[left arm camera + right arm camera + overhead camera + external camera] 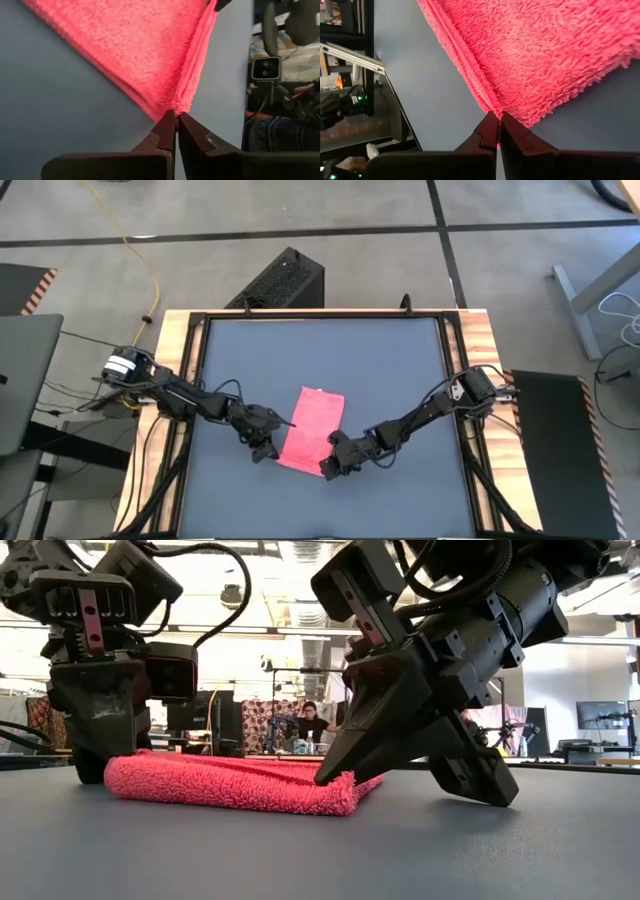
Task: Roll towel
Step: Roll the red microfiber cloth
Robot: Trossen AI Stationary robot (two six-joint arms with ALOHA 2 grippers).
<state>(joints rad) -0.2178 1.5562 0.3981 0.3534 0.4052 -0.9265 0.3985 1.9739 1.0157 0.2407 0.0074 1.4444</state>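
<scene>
The pink-red towel (312,430) lies flat on the dark table (400,370) as a folded strip, its length running from near to far. My left gripper (266,448) is shut at the strip's near-left corner. My right gripper (333,465) is shut at its near-right corner. In the low view the left gripper (95,768) stands at the towel's (230,785) left end and the right gripper (328,776) at its right end. A small white tag shows at the towel's far end. My left gripper pinches the towel's near-left corner (177,104) between its two fingertips, only at their free ends. The fingers slant down from the table's left side. Layered edges meet at that corner. The towel lies on the table, slack. My right gripper pinches the towel's near-right corner (496,107) between its two fingertips, only at their free ends. The fingers slant down from the table's right side. The folded edge with its layers runs into the pinch. The towel lies on the table.
The table has a wooden frame (175,330) with black rails around the dark mat. A black box (280,280) stands on the floor beyond the far edge. A person (312,722) sits far behind in the room. Bare mat lies beyond the towel's far end.
</scene>
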